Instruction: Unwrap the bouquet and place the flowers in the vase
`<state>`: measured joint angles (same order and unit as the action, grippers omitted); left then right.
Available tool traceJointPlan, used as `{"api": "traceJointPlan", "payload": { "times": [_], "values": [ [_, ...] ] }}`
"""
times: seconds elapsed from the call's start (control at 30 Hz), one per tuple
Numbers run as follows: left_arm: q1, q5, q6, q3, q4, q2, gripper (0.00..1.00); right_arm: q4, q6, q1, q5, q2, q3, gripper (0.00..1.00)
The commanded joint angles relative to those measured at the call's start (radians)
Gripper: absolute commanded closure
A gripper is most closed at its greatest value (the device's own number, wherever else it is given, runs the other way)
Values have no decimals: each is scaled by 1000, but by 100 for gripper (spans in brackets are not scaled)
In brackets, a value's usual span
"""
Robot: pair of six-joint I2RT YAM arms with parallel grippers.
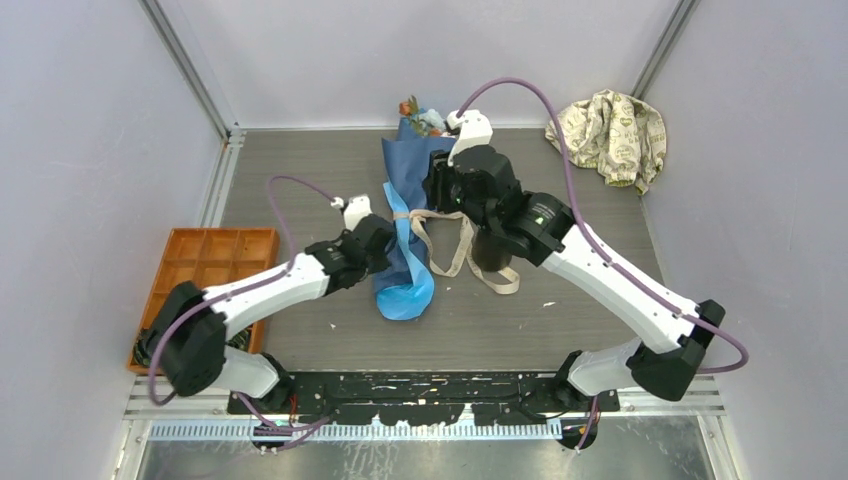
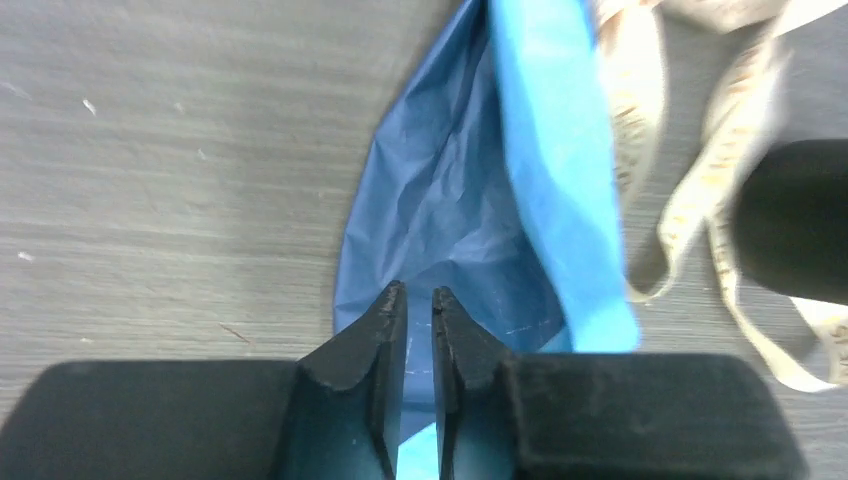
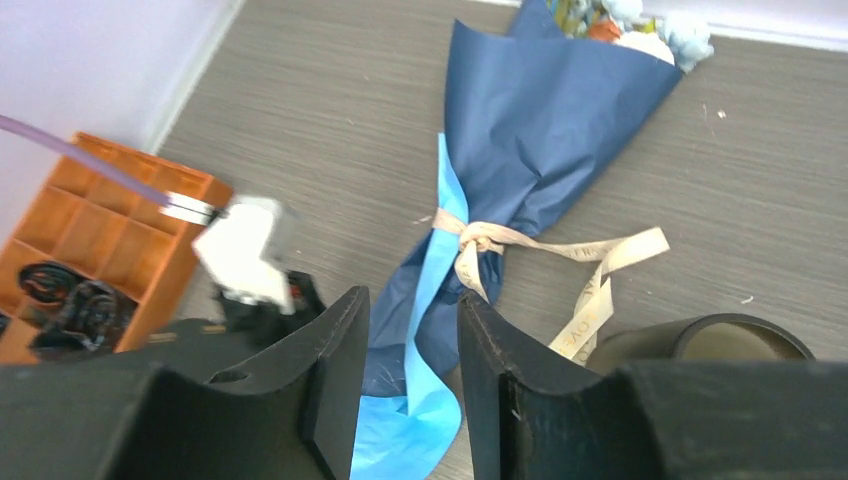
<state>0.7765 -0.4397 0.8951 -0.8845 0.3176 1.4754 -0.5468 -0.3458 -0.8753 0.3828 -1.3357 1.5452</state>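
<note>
The bouquet (image 1: 410,215), a cone of dark blue paper with a light blue lining, lies along the table with its flowers (image 1: 421,114) at the far end. A beige ribbon (image 3: 480,240) is knotted round its waist, its tails trailing right. The black vase (image 1: 492,255) stands right of the cone's lower end, under my right arm. My left gripper (image 2: 418,292) sits low over the cone's lower left, its jaws a narrow slit apart and the paper (image 2: 450,200) showing behind them. My right gripper (image 3: 410,300) hangs open above the cone, holding nothing, with the vase rim (image 3: 745,325) beside it.
An orange compartment tray (image 1: 205,265) holding dark items sits at the table's left edge. A crumpled beige patterned cloth (image 1: 610,130) lies in the far right corner. Walls enclose the table on three sides.
</note>
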Motion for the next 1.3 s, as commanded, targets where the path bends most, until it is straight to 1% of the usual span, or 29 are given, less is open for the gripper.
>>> {"api": "traceJointPlan", "payload": {
  "times": [0.0,0.03,0.1,0.23,0.33,0.43,0.57,0.7,0.77,0.8,0.87,1.03,1.27],
  "values": [
    [-17,-92,-123,-88,76,-129,77,42,-12,-2,52,-38,-26,56],
    [-27,-78,-142,-108,65,-120,72,46,-17,-3,53,-49,-26,56],
    [-60,-21,-174,-155,46,-66,69,53,-31,-3,58,-71,-30,56],
    [-131,147,-245,-244,-41,121,70,70,-52,-1,66,-69,-61,56],
    [-176,206,-290,-284,-113,219,74,77,-58,-2,64,-48,-94,56],
    [-200,253,-336,-322,-169,283,75,77,-53,-1,74,-32,-122,56],
    [-203,240,-385,-386,-186,337,76,81,-50,1,81,-32,-132,56],
    [-205,235,-400,-431,-171,353,76,83,-54,2,68,-50,-134,56],
    [-206,226,-400,-435,-160,342,76,85,-53,3,67,-63,-135,54],
    [-205,220,-400,-434,-161,336,75,84,-53,4,66,-75,-132,52],
    [-204,206,-398,-424,-170,331,73,77,-59,10,65,-102,-125,51],
    [-211,227,-387,-440,-172,387,75,73,-98,29,43,-156,-115,51],
    [-214,268,-395,-408,-268,432,75,98,-129,40,0,-170,-157,51]
  ]
}}
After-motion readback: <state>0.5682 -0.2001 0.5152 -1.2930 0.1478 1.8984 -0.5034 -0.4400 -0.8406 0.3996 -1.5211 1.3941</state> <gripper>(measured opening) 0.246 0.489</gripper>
